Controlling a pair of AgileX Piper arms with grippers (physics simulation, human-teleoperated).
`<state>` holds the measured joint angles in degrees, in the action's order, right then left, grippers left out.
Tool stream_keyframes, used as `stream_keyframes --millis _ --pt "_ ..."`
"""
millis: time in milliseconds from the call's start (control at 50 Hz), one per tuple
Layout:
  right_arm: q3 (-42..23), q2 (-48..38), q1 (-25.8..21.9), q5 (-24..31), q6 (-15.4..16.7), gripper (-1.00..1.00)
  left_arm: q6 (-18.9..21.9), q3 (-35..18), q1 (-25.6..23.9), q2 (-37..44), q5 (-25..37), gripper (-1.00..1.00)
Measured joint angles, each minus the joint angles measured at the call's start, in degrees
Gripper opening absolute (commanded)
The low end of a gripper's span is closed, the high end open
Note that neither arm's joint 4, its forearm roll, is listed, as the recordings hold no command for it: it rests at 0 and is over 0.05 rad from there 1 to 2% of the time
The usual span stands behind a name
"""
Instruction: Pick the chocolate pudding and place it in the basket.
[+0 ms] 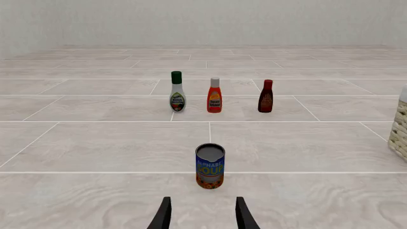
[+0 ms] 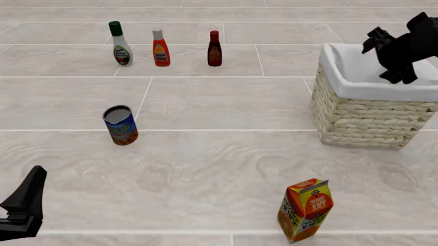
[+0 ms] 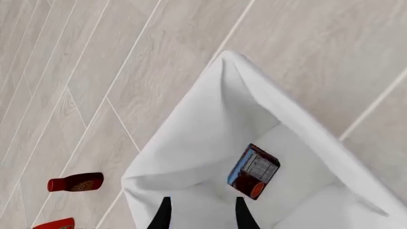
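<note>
The basket (image 2: 362, 120) sits at the right edge of the table (image 2: 226, 169), toward the back. The chocolate pudding (image 3: 253, 171) lies inside it, on the bottom. Three bottles stand in a row near the back edge: the dressing bottle (image 2: 120, 44) on the left, the ketchup bottle (image 2: 161, 48) in the middle, the sauce bottle (image 2: 215, 48) on the right. The soup can (image 2: 120, 125) stands in front of them, on the left. The juice carton (image 2: 305, 210) stands near the front edge, right of the middle.

Both grippers (image 1: 202, 214) (image 3: 202, 212) open, empty.

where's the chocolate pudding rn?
In the right wrist view the chocolate pudding lies inside the basket on its white lining, just below the open right tool; the front view hides it.
</note>
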<state>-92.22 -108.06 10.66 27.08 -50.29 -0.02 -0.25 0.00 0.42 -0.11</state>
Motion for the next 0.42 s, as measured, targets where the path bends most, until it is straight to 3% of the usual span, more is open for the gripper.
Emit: stream_keyframes --millis 420 --pt "0.4 0.2 -1.3 -0.2 -0.6 1.00 0.0 0.0 0.0 0.0 0.0 1.00"
